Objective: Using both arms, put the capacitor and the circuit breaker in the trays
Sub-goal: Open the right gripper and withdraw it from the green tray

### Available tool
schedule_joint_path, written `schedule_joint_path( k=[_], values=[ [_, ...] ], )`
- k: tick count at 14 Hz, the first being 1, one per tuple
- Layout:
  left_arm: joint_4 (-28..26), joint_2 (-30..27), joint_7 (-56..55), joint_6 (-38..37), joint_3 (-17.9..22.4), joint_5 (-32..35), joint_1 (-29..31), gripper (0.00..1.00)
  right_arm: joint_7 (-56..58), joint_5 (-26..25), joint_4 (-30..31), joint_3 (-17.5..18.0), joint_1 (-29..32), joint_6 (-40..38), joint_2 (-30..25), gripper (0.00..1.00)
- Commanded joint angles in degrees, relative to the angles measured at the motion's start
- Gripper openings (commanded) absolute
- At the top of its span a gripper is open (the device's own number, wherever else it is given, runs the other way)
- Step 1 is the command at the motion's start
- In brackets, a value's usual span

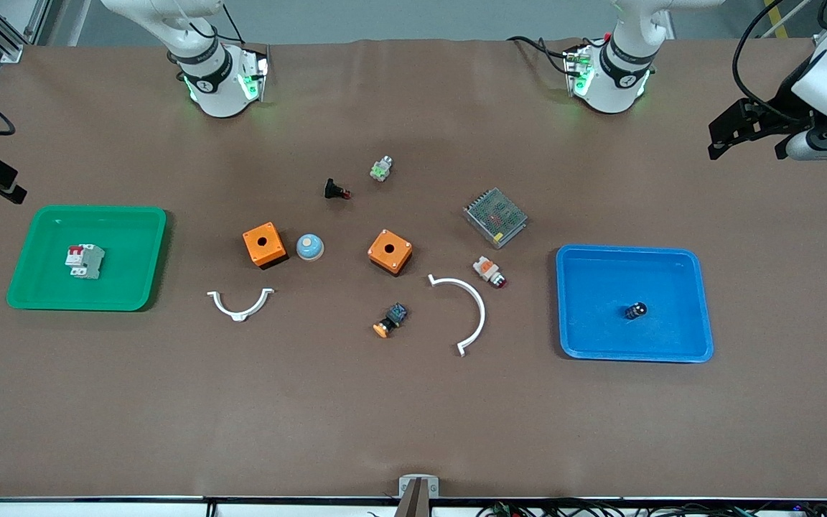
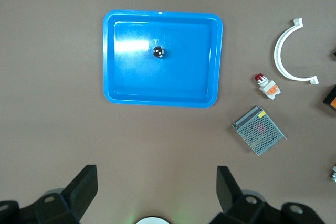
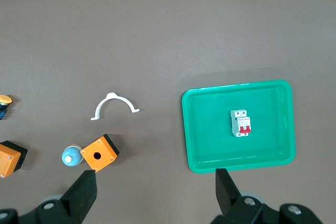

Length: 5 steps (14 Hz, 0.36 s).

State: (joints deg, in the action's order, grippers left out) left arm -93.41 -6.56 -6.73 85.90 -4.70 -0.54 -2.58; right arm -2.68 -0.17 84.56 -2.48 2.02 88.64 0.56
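The capacitor (image 1: 636,311) is seen lying in the blue tray (image 1: 701,301) toward the left arm's end of the table (image 1: 413,416), touched by nothing. The breaker (image 1: 85,261) lies in the green tray (image 1: 33,287) toward the right arm's end. The left tool (image 2: 156,192) is held high over the table beside the blue tray, fingers wide apart and empty. The right tool (image 3: 156,195) is likewise spread, holding nothing, above the table by the green tray.
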Motion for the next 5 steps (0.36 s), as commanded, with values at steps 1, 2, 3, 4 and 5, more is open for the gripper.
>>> schedule_joint_path(
  k=[1,2,3,4,5],
  values=[
    [1.48,0.49,0.49,-1.70,0.13,-0.16,-0.14,1.00,0.40,1.22,-1.86,0.11,0.18,-0.67,1.11,1.00],
    [1.48,0.49,0.49,-2.13,0.13,0.10,-0.14,1.00,0.40,1.14,-1.86,0.02,0.18,-0.75,1.19,1.00],
    [1.56,0.41,0.58,-2.57,0.13,0.80,-0.14,1.00,0.48,1.05,-1.86,0.02,0.18,-0.67,1.19,1.00],
    [1.83,0.41,0.58,-2.92,0.05,0.98,-0.23,1.00,0.48,1.14,-1.86,0.02,0.35,-0.67,1.19,1.00],
    [1.83,0.41,0.58,-3.19,0.05,0.98,-0.23,1.00,0.40,1.14,-1.86,0.02,0.35,-0.75,1.19,1.00]
  ],
)
